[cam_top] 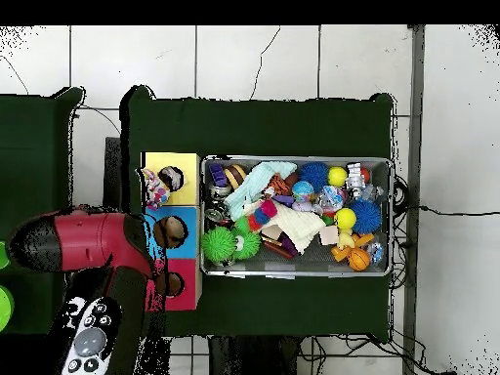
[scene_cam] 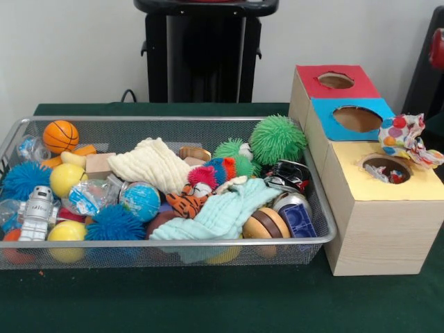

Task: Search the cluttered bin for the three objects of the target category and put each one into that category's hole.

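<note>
Found the wire-mesh bin (scene_cam: 173, 119) (cam_top: 298, 159) standing on the green table (scene_cam: 208, 298), heaped with toys and cloths. Logged in it, front view: a cream cloth (scene_cam: 149, 163) near the middle, a mint-green cloth (scene_cam: 222, 215) draped toward the near rim, a green spiky ball (scene_cam: 277, 139) at the far right corner, a small basketball (scene_cam: 60, 135) at the far left, a globe ball (scene_cam: 142, 200), a blue spiky ball (scene_cam: 114, 223) and a grey robot figure (scene_cam: 38, 211).

Could make out no printed rag among the bin's contents.

Noted three boxes in a row just beside the bin's right end: red-topped hole (scene_cam: 336, 80) farthest, blue-topped hole (scene_cam: 357, 118) in the middle, yellow-topped hole (scene_cam: 386, 168) (cam_top: 171, 179) nearest.

Located one printed rag (scene_cam: 406, 135) (cam_top: 153, 183) crumpled on the yellow top, at the hole's outer edge, partly overhanging the box side. Saw white and coloured fabric (scene_cam: 388, 175) down inside that hole; cannot tell how many pieces.

Observed the red arm (cam_top: 98, 244) in the overhead view, reaching over the blue and red boxes, clear of the bin. Could not make out the gripper in either view; cannot tell its state.
</note>
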You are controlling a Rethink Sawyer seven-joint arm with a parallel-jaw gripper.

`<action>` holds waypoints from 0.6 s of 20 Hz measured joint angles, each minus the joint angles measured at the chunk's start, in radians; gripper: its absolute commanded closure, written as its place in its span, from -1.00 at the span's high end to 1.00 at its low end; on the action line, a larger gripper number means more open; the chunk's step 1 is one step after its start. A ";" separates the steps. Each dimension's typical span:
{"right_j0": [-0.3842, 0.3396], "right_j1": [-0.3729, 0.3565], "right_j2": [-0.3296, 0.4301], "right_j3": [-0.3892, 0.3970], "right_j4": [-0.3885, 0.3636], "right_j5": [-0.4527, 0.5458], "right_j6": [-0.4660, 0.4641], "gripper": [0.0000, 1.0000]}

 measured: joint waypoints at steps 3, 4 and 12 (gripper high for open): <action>0.000 0.013 -0.001 0.000 0.000 0.000 0.000 -1.00; 0.000 0.024 -0.002 0.000 0.000 0.000 0.000 -1.00; -0.001 0.051 -0.005 0.000 -0.001 -0.008 0.000 -1.00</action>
